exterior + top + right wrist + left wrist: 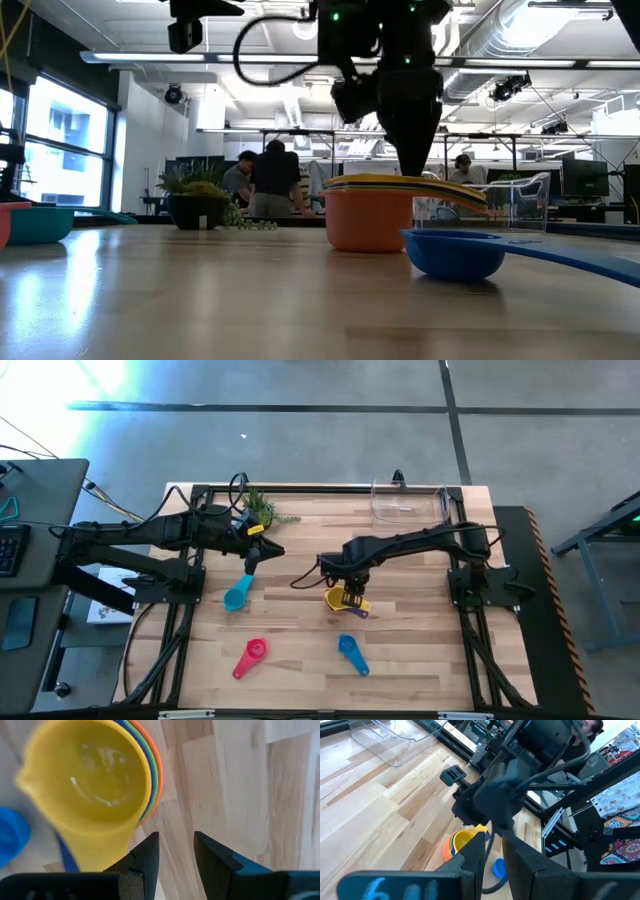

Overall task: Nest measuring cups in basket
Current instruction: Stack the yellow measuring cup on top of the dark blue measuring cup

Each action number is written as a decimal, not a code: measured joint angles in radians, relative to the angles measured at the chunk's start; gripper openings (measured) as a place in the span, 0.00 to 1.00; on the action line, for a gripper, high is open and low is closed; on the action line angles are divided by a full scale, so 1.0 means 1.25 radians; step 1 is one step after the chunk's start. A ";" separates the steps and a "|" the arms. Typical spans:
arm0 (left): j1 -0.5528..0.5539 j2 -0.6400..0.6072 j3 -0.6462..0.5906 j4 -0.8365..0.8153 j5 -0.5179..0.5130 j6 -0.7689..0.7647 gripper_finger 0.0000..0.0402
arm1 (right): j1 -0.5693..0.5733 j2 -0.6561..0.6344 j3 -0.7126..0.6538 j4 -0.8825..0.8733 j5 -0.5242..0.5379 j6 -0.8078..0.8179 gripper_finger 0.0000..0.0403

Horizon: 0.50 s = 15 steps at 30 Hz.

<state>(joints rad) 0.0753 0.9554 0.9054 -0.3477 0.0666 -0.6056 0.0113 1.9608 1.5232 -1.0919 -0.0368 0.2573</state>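
Note:
A nested stack of cups stands on the table near its middle, with a yellow cup (pixel 90 790) on top and an orange-red cup (pixel 368 220) outermost; it shows in the high view as the stack (pixel 345 600). My right gripper (pixel 176 850) hangs open just above and beside the stack, with bare wood between its fingers. A teal cup (pixel 238 596), a pink cup (pixel 250 657) and a blue cup (pixel 352 652) lie singly on the table. My left gripper (pixel 252 565) is held high above the table, pointing right, its fingers a little apart and nothing between them. The clear basket (pixel 408 502) stands at the far edge.
A small potted plant (pixel 262 510) stands at the far edge, left of the basket. Black frame rails run along the table's sides. People stand in the room behind the table (pixel 272 180). Bare wood lies between the stack and the basket.

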 joint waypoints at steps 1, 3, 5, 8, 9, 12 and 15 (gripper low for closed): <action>0.000 0.000 0.000 0.000 0.000 0.000 0.14 | -0.001 0.008 0.000 -0.004 0.000 0.000 0.28; 0.000 0.000 0.000 0.000 0.000 0.000 0.14 | -0.003 0.022 -0.001 -0.006 0.001 -0.003 0.28; 0.000 0.000 0.000 0.000 0.000 0.000 0.14 | -0.004 0.025 -0.001 -0.015 0.009 -0.003 0.28; 0.000 0.000 0.000 -0.001 0.000 0.000 0.14 | -0.006 0.025 -0.001 -0.023 -0.002 0.008 0.28; 0.000 0.000 0.000 -0.001 0.000 0.000 0.14 | -0.006 0.025 -0.001 -0.033 -0.007 0.011 0.28; 0.000 0.000 0.000 -0.001 0.000 0.000 0.14 | 0.001 0.025 -0.001 -0.035 -0.008 0.012 0.28; 0.000 0.000 0.000 -0.001 0.000 0.011 0.14 | 0.009 0.025 -0.001 -0.035 -0.042 0.004 0.28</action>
<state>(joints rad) 0.0753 0.9555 0.9054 -0.3489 0.0669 -0.5923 0.0227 1.9915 1.5223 -1.1358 -0.0897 0.2624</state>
